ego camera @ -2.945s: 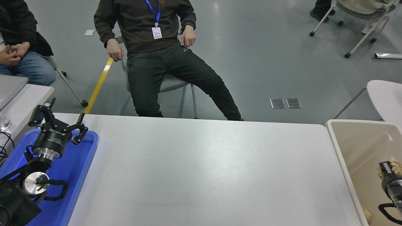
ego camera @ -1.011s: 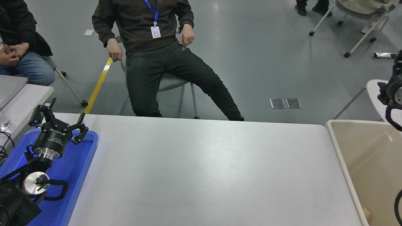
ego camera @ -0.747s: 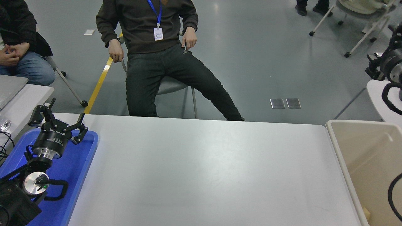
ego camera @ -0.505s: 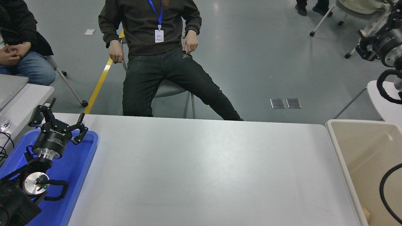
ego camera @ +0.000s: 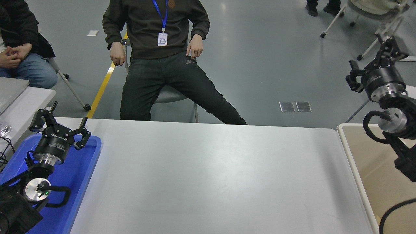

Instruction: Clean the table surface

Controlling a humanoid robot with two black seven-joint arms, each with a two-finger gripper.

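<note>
my right gripper (ego camera: 373, 61) is up in the air at the right edge of the view, fingers (ego camera: 390, 45) spread wide apart with nothing between them, pointing away from me over the grey floor beyond the far edge. behind them the black wrist and its silver joint hang above the far edge of the beige bin (ego camera: 364, 182), which sits just beside the right end of the surface. i can see a black cable looping under the wrist and another curling in at the bottom right corner.

over on the other side, my left gripper (ego camera: 60, 125) is parked at the lower left, fingers splayed open and holding nothing, hovering above the blue tray (ego camera: 83, 175) that lies along the left end of the surface.

the table surface (ego camera: 211, 178) fills the middle of the view between tray and bin, white-grey, matte, with only faint scuffs showing on it.

past the far edge a person (ego camera: 159, 48) sits on a chair, hands resting at the hips, a blue lanyard hanging down the front. a second person (ego camera: 19, 48) sits at the top left, hands clasped.
</note>
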